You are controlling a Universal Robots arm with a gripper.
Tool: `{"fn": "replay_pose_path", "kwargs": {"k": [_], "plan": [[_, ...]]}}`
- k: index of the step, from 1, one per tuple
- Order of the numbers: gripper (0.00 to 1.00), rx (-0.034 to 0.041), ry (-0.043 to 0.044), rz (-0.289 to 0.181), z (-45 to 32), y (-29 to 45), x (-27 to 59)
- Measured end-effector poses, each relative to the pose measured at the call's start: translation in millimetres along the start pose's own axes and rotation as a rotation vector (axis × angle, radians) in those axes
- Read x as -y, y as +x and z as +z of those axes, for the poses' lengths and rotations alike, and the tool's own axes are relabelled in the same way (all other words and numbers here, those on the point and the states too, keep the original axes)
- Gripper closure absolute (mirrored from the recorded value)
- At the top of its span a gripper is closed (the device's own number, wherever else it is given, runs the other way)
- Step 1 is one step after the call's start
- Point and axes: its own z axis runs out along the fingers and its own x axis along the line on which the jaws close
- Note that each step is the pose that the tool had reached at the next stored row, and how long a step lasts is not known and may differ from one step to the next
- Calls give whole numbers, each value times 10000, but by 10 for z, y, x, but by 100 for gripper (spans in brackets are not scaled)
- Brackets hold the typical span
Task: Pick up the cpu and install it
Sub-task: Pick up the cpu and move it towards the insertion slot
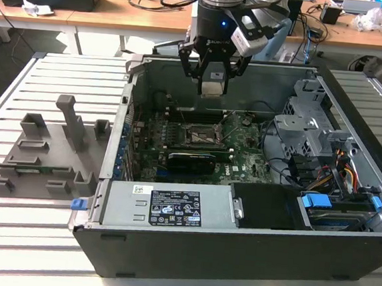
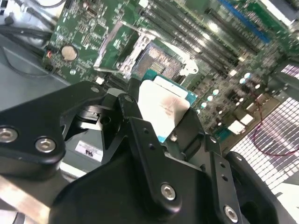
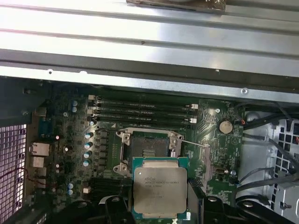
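**The cpu (image 3: 160, 191) was held over the motherboard (image 3: 210, 140)**

Your gripper (image 1: 212, 90) hung inside the open computer case (image 1: 235, 250). Its fingers (image 2: 140, 128) were clamped on two opposite edges of the cpu. The cpu was in the air, well above the board. In the first wrist view its metal top faced the camera, just beside the empty socket (image 3: 147, 147).

Open computer case (image 1: 235, 254), end effector (image 1: 211, 88) holding cpu (image 1: 213, 85) above it, grey tray (image 1: 42, 160) beside
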Motion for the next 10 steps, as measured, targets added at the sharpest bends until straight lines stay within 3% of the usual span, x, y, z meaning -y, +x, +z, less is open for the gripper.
{"fn": "replay_pose_path", "kwargs": {"k": [1,10], "plan": [[45,-7,103,-4,1,0,0],[45,-8,106,-4,15,0,-1]]}}
